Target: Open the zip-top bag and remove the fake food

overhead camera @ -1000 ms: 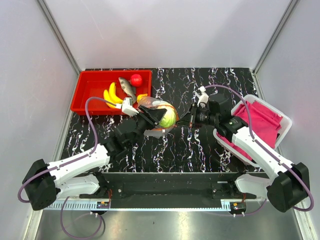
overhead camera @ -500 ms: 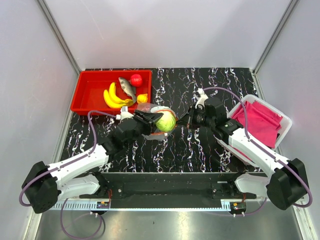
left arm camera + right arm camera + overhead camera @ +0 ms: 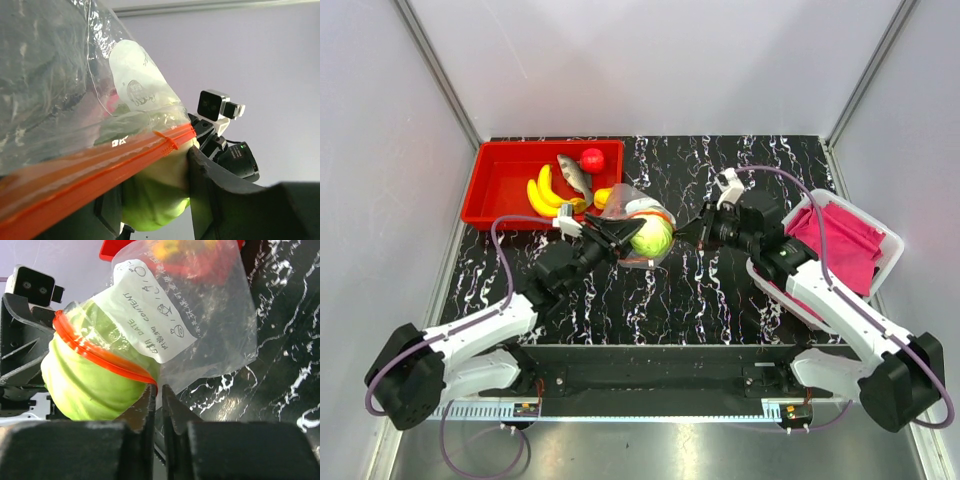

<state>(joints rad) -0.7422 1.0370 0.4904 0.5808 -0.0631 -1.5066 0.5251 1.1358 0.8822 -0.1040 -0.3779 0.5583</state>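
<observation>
The zip-top bag hangs between my two grippers above the table, its orange-red zip strip stretched round a green piece that sticks out of the mouth. My left gripper is shut on the green piece, which sits between its fingers under the zip strip. My right gripper is shut on the bag's edge just below the strip. The bag's clear body with a white label trails toward the tray. Red and yellow shapes show through it; whether they lie inside I cannot tell.
A red tray at the back left holds a banana bunch, a grey fish, a red fruit and a small yellow-orange fruit. A white bin of pink cloth stands at the right.
Both grippers dipped toward the near edge with the bag and green piece, then came back up. The bag's clear body now stands out toward the tray.
</observation>
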